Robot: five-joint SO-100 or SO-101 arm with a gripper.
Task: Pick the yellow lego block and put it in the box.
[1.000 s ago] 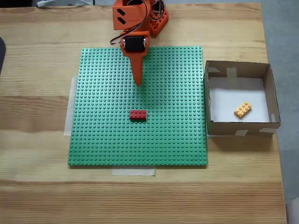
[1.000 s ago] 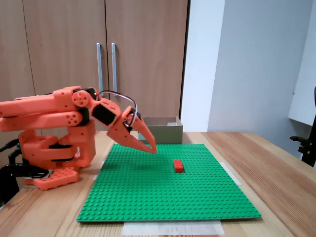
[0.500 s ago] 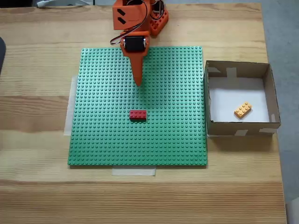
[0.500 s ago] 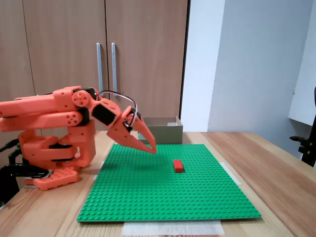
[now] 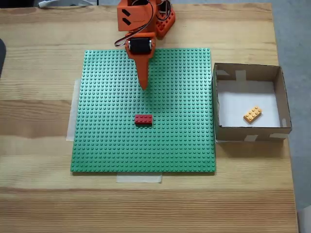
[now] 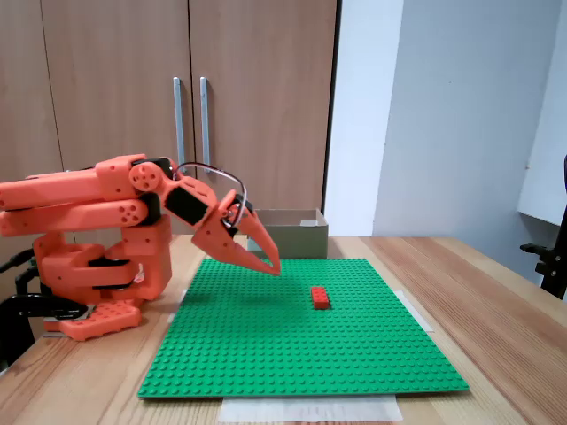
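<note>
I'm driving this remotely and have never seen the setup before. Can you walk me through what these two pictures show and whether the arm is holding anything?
The orange machine is a small robot arm bolted at the table's far edge; its pointed tip is the tool, a two-finger pincer. It is shut and holds nothing, hanging just above the green studded baseplate.

One fixed view looks straight down on the table; the other stands at table height, looking across the baseplate from its side with the arm on the left.

On the baseplate lies a red lego brick, a little beyond the tool's tip. To the right in the top-down picture sits the box, open cardboard, and the yellow lego block already lies on its white floor. So the yellow block looks delivered.
</note>
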